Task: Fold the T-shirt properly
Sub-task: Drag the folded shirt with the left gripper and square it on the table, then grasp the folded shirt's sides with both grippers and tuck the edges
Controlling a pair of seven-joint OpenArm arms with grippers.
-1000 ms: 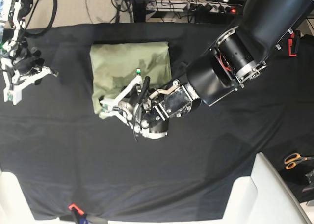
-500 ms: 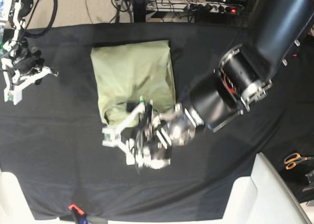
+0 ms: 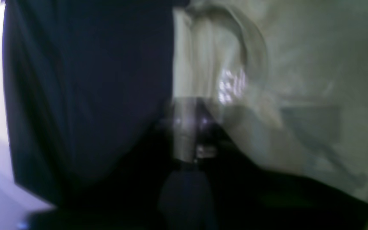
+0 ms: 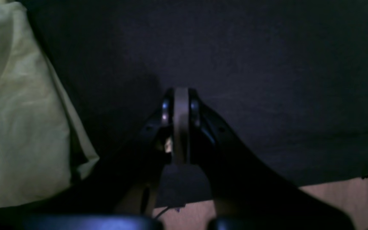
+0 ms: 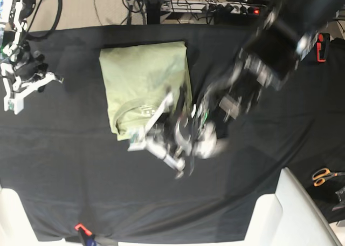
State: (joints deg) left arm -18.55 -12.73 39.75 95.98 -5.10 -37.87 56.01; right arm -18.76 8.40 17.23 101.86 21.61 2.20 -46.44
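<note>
The pale green T-shirt (image 5: 145, 79) lies folded into a rectangle on the black cloth, its round collar (image 5: 137, 108) showing near the front edge. My left gripper (image 5: 141, 138) is blurred with motion just at that front edge. In the left wrist view its fingers (image 3: 187, 127) stand together, with the T-shirt (image 3: 299, 80) to their right and nothing seen between them. My right gripper (image 5: 24, 87) rests at the far left, apart from the shirt. In the right wrist view it (image 4: 180, 105) is shut over bare cloth, with the T-shirt (image 4: 18, 127) at the left.
A black cloth (image 5: 81, 176) covers the table. Orange-handled scissors (image 5: 323, 176) lie at the right edge. White chair parts (image 5: 291, 213) stand at the front right. Cables and a power strip (image 5: 232, 8) lie behind the table.
My left gripper lifted up off the shirt, nearly shut. The left arm is swinging back to the right. The shirt now lies longer, with its collar showing. The right arm stayed still.
</note>
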